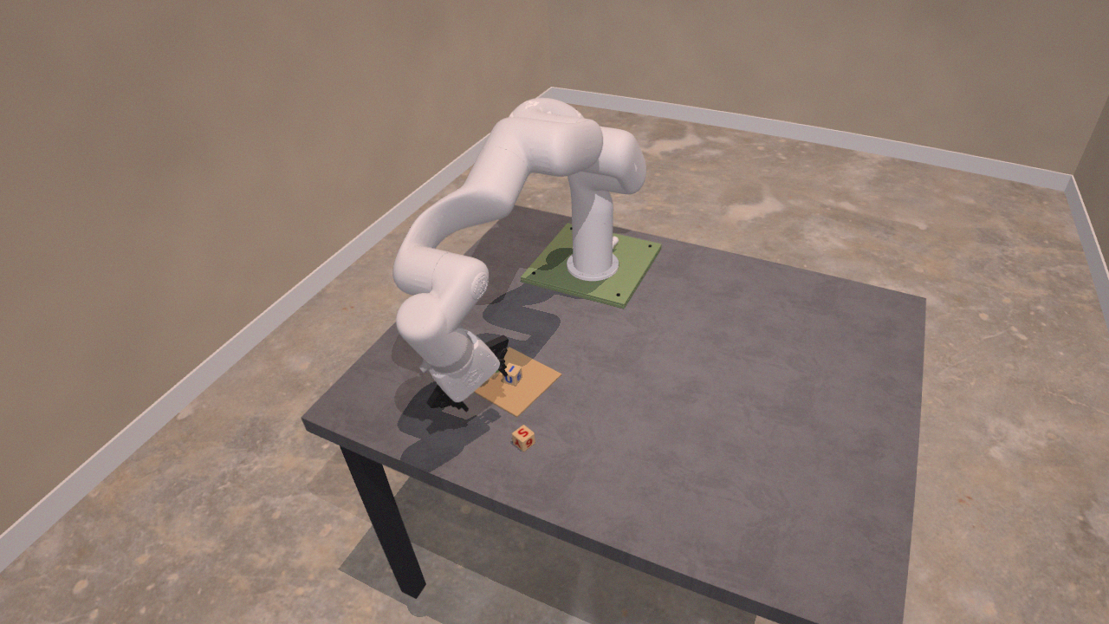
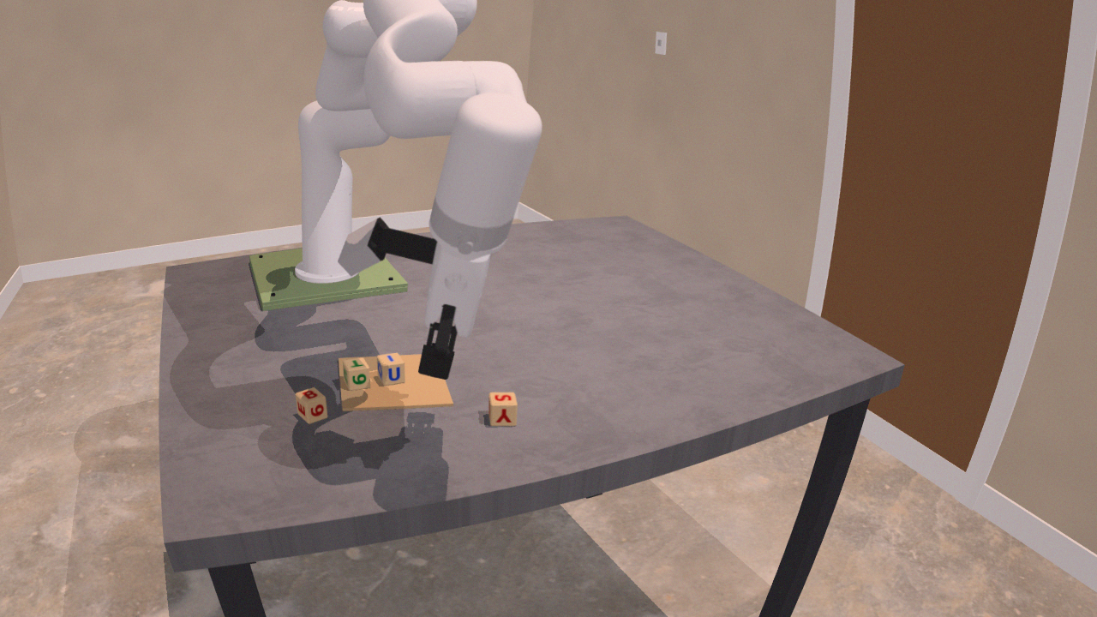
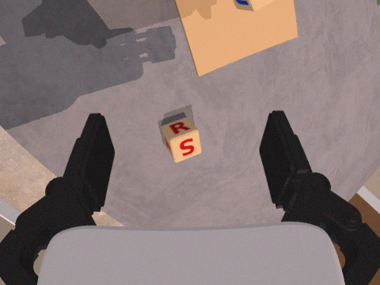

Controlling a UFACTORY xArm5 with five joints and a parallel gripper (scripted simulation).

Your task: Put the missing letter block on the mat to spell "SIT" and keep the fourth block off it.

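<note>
Your hand (image 1: 484, 390) (image 2: 406, 301) (image 3: 187, 131) is spread wide, nothing between its fingers, tilted rather than pointing straight down. In the wrist view the S block (image 1: 523, 438) (image 2: 503, 409) (image 3: 185, 146) sits between the two fingers, near the midline and apart from both, its edges slightly twisted from the closing line. It rests on the tabletop (image 1: 697, 403) (image 2: 614, 322) (image 3: 229, 190), S up, so you would likely square the hand to its sides and lower over it before closing.

Past it lies the mat (image 1: 539, 376) (image 2: 422, 387) (image 3: 241, 43), with the I block (image 1: 512, 375) (image 2: 391, 368) (image 3: 263, 5) and the T block (image 2: 356, 374) side by side; the S belongs left of the I for the base-side reader. Leave the B block (image 2: 311, 405), off the mat, alone.
</note>
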